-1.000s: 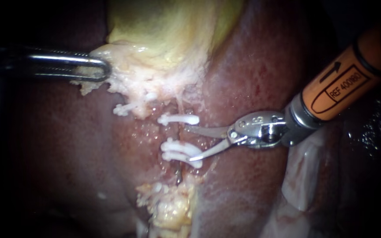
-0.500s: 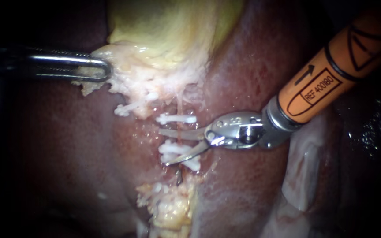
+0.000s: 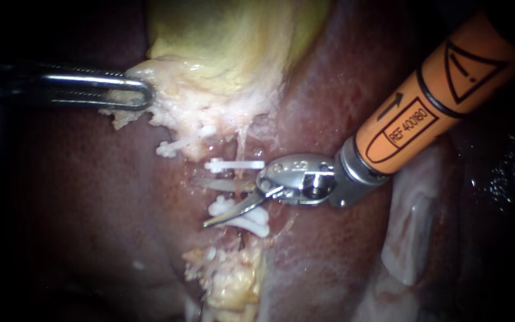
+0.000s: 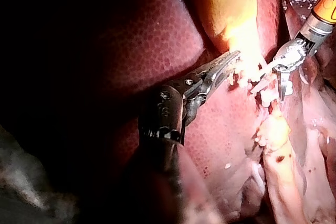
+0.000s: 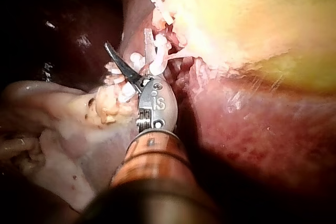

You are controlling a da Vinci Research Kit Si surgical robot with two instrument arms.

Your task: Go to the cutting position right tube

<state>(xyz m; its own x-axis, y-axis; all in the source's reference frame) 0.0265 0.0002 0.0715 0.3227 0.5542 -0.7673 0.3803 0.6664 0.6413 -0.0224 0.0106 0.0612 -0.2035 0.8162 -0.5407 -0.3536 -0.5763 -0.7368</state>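
The right instrument (image 3: 202, 203) has pushed further in along its own line than a second ago. Then its blade tips stopped short of the right tube (image 3: 240, 176); now they reach past it, and more of the orange shaft shows behind the wrist. The two blades stand apart in a narrow V, about as wide as before, and the thin tube crosses the gap between them. Nothing is gripped, and I cannot tell whether either edge touches the tube.

Just outside one blade, on the side toward the gallbladder (image 3: 227, 36), lies the single white clip (image 3: 235, 164). The other blade now lies across the pair of white clips (image 3: 247, 220), with its tip beyond their far ends.

The left instrument (image 3: 135, 92) has not shifted. Its jaws are closed together on the pale ragged edge of the gallbladder, well apart from the blades and off to their far side. The dark red liver (image 3: 90, 197) lies under both instruments, and the tissue around the clips looks unchanged.
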